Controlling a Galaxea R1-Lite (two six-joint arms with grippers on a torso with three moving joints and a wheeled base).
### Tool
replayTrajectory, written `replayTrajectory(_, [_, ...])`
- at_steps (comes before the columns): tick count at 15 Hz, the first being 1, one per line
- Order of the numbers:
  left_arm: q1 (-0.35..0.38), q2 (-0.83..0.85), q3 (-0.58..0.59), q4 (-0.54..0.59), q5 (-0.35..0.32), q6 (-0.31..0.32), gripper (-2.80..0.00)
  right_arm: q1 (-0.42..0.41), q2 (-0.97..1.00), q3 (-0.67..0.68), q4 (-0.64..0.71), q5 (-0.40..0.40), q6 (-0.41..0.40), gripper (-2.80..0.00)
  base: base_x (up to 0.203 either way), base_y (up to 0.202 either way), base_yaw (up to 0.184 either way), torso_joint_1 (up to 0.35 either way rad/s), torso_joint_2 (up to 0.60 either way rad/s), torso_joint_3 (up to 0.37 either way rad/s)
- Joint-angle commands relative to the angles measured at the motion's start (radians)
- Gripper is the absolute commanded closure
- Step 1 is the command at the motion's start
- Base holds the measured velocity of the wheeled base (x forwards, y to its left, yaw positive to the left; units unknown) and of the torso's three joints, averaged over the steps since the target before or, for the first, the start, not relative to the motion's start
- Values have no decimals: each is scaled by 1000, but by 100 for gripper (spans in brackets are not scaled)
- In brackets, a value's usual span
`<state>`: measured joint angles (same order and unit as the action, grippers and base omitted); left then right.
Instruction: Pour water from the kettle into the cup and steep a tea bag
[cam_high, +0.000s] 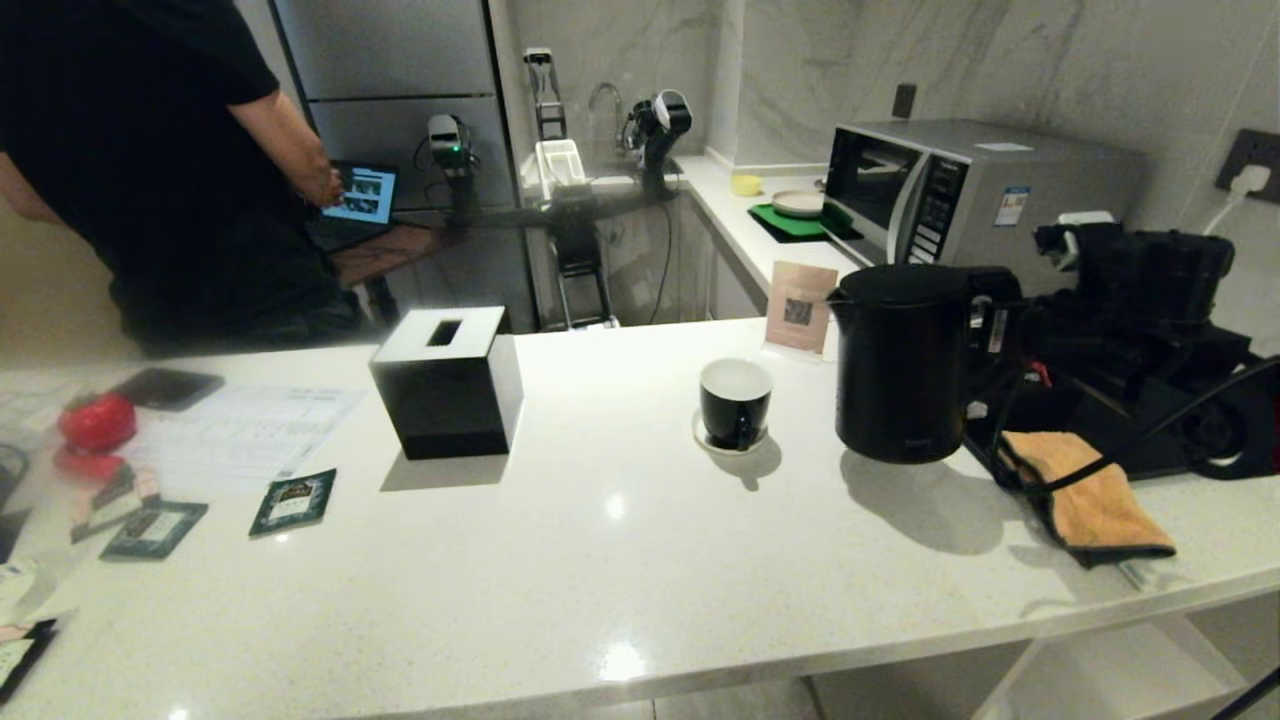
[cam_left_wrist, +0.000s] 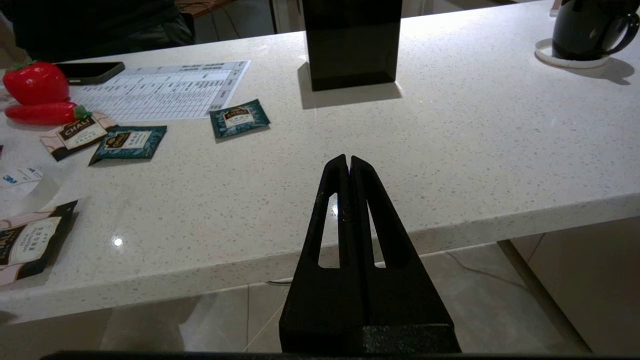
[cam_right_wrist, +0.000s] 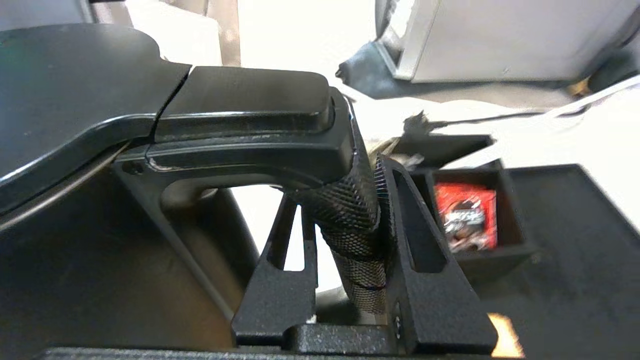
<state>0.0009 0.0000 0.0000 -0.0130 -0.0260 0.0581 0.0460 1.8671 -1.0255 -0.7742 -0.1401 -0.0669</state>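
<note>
The tall black kettle (cam_high: 900, 370) is held above the white counter (cam_high: 620, 540), right of the cup (cam_high: 735, 400). That black mug, white inside, sits on a small white saucer (cam_high: 700, 436). My right gripper (cam_right_wrist: 345, 190) is shut on the kettle's textured loop handle (cam_right_wrist: 350, 220), just below the lid (cam_right_wrist: 75, 75). In the head view the right arm (cam_high: 1130, 300) reaches in behind the handle. My left gripper (cam_left_wrist: 348, 159) hangs shut and empty over the counter's near edge. The tea bags lie on the counter at the left.
A black tissue box (cam_high: 447, 385) stands left of the cup, with green sachets (cam_high: 293, 500) and a printed sheet (cam_high: 240, 435) farther left. An orange cloth (cam_high: 1095, 500) and a low compartment box (cam_right_wrist: 550, 240) lie right of the kettle. A person (cam_high: 150, 150) stands behind the counter.
</note>
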Motion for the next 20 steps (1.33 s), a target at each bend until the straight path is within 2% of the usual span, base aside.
replayTrajectory(1, [1,2,0,-1,0,0,0,16,17,-41,14,-15,-10,0,0,0,0,0,0,0])
replayTrajectory(4, [1,2,0,-1,0,0,0,49,44,-82,18,-66,-36,0,0,0,0,0,0,0])
replayTrajectory(9, [1,2,0,-1,0,0,0,87,59,-111,44,-107,-39,0,0,0,0,0,0,0])
replayTrajectory(15, [1,2,0,-1,0,0,0,91,84,-162,53,-111,-75,0,0,0,0,0,0,0])
replayTrajectory(20, [1,2,0,-1,0,0,0,91,103,-208,47,-110,-154,0,0,0,0,0,0,0])
